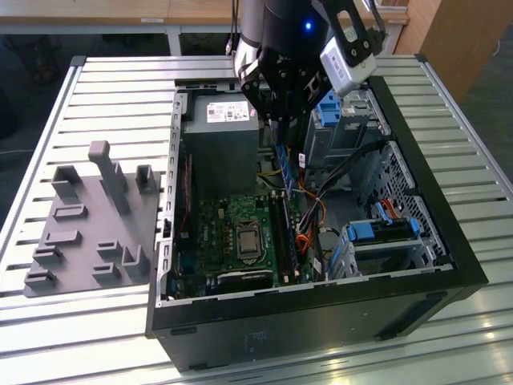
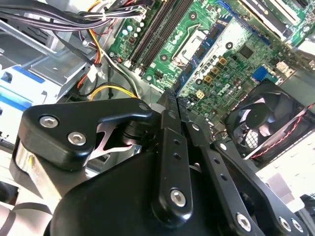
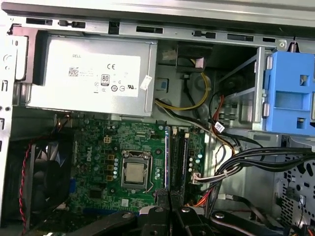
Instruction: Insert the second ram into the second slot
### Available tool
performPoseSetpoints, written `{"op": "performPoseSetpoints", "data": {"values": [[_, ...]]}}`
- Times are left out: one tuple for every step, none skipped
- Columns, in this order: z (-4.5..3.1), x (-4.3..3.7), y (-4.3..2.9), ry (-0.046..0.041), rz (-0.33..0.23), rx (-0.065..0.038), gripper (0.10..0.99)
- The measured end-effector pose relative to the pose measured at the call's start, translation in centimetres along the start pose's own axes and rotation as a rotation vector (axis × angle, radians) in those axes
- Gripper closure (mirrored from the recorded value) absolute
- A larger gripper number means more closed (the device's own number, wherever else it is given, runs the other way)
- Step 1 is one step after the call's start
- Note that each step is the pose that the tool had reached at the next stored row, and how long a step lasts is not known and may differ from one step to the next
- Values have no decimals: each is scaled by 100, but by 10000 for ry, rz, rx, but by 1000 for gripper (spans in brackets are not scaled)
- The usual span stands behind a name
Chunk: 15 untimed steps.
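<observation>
Pincer [image 1: 282, 132] is inside the open computer case [image 1: 449, 265] on the desk [image 1: 96, 88], just to the exterior view's right of the power supply [image 1: 220, 136].

Fingers are drawn together on the second ram [image 1: 283, 167], a thin blue stick hanging below them.

The stick is held above the far end of the memory slots [image 1: 282, 233], apart from the motherboard [image 1: 232, 241].

In the first wrist view the pincer [image 3: 170, 211] lines up with the slots [image 3: 178, 155].

Progress, as judged: the stick is picked up and carried over the board, roughly aligned. It is not yet lowered or seated. Cannot tell which slot is already filled.
</observation>
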<state>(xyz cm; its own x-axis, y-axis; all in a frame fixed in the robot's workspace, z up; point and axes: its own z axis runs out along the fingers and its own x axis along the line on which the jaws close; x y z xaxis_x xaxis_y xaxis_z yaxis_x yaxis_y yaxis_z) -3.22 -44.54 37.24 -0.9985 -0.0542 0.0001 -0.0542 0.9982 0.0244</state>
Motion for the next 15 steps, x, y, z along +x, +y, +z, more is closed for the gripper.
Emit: {"op": "performPoseSetpoints", "data": {"values": [[2, 0, 0, -1, 30, 0, 957], [4, 0, 0, -1, 44, -1, 957], [6, 0, 0, -1, 46, 0, 957], [9, 0, 0, -2, 49, 0, 957], [12, 0, 0, -2, 50, 0, 957], [15, 0, 0, -2, 51, 0, 957], [18, 0, -1, -1, 53, 0, 957], [20, 0, -1, -1, 54, 0, 957], [24, 0, -1, -1, 56, 0, 957], [27, 0, -1, -1, 56, 0, 957], [30, 0, -1, -1, 57, 0, 957], [34, 0, -1, -1, 57, 0, 957], [38, 0, -1, -1, 57, 0, 957], [44, 0, -1, -1, 57, 1, 957], [49, 0, -2, -1, 57, 4, 957]]}}
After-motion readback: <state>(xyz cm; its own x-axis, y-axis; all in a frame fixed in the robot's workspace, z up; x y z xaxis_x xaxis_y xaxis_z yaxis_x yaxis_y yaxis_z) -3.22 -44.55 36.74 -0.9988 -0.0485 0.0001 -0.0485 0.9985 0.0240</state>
